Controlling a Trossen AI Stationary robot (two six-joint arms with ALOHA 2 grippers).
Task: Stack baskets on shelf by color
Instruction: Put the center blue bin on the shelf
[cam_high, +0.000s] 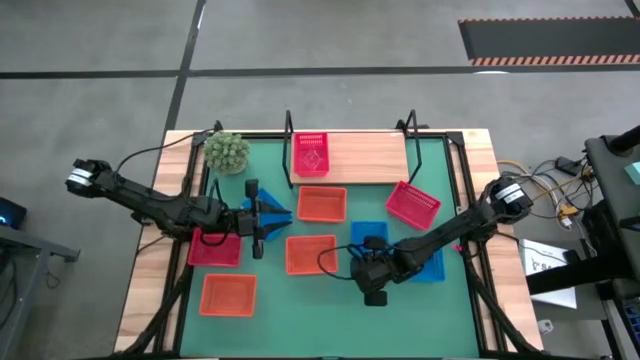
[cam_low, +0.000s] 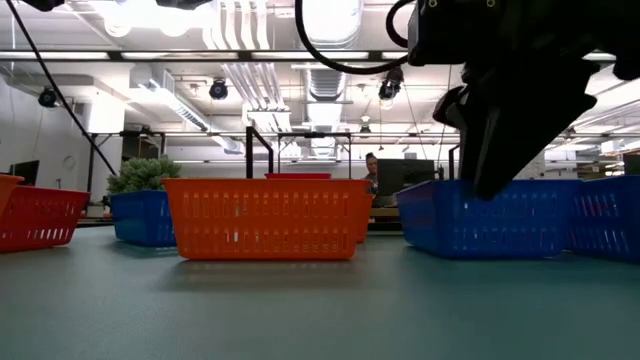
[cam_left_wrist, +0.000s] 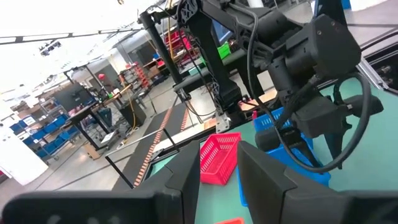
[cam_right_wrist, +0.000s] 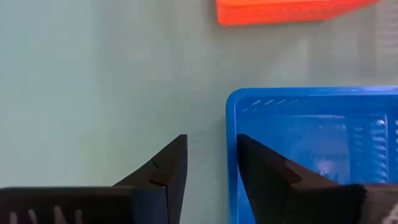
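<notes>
Near the front middle of the surface (cam_high: 460, 300), the right gripper (cam_right_wrist: 210, 163) is pointed straight down at the near-left corner of a blue basket (cam_right_wrist: 317, 149). Jaws are parted, nothing grasped; one finger (cam_right_wrist: 267, 171) is seen over the side wall, the other outside it. Basket's length runs off to the gripper's right. Left gripper (cam_high: 262, 222), farther off, is parked with jaws released over another blue basket (cam_high: 278, 214). One red basket (cam_high: 311, 153) sits on the shelf (cam_high: 370, 157).
</notes>
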